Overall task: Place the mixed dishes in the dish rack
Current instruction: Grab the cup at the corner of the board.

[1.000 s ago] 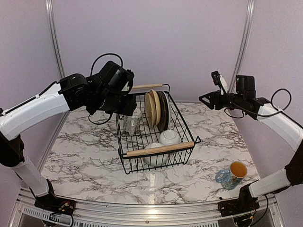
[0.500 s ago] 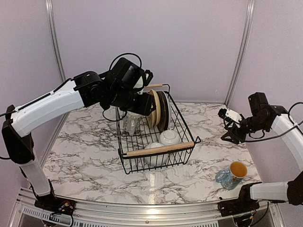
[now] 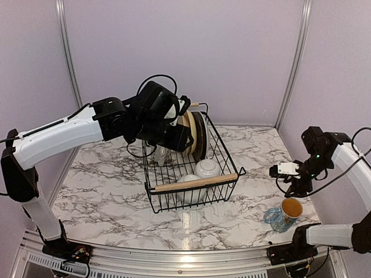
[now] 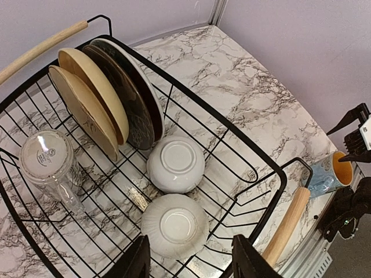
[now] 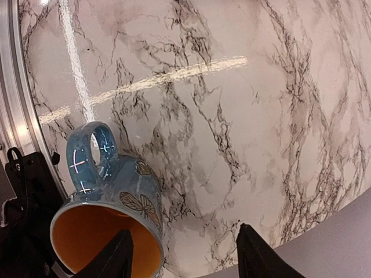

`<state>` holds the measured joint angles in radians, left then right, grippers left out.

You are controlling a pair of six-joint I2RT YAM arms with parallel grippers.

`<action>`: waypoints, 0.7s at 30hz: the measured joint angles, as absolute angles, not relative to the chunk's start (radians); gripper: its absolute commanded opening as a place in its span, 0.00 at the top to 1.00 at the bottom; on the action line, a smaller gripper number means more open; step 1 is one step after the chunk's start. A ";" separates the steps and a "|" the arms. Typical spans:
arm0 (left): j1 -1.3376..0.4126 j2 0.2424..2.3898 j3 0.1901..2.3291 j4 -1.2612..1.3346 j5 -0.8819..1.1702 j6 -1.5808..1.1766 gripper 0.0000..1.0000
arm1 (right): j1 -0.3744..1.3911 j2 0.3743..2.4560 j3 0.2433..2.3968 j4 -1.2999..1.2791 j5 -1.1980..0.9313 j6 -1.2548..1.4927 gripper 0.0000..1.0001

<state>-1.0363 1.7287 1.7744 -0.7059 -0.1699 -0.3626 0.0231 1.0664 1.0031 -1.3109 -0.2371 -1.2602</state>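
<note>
i am working on the one piece outside the rack. the blue butterfly-patterned ceramic mug with an orange lining (image 5: 124,200) is standing on the white marble-look tabletop (image 5: 232,116) at the lower left of the right wrist view, close to the aluminium edge rail (image 5: 14,87). the right pincer (image 5: 184,255) is hovering over it with its fingers spread and nothing between them. the mug is sitting off to the left of the gap, not inside it. to do this well, i am judging that the pincer should be sliding left in that view until one finger is dropping into the orange mouth. the other finger should be running down the outer wall, away from the looped handle, and then pressing gently so the mug is not skidding towards the rail.

the rectangular black wire rack with light wooden bar handles (image 3: 196,183) is sitting mid-frame in the overhead view, well apart from the mug. inside it, two round tan plates (image 4: 87,110) and a dark grey plate (image 4: 130,101) are standing on edge at the upper left of the left wrist view. two small white bowls (image 4: 175,164) are lying upside down in the middle, and a clear glass tumbler (image 4: 46,159) is resting at the left, apparently inverted. the left pincer (image 4: 191,260) is hanging above the rack, spread and empty. i am thinking of pulling it aside to free a path to the bare wires at the lower left.
</note>
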 measured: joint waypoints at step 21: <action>-1.036 1.637 1.642 -0.626 -0.162 -0.372 0.50 | 0.023 1.142 0.875 -1.298 -0.163 -1.307 0.79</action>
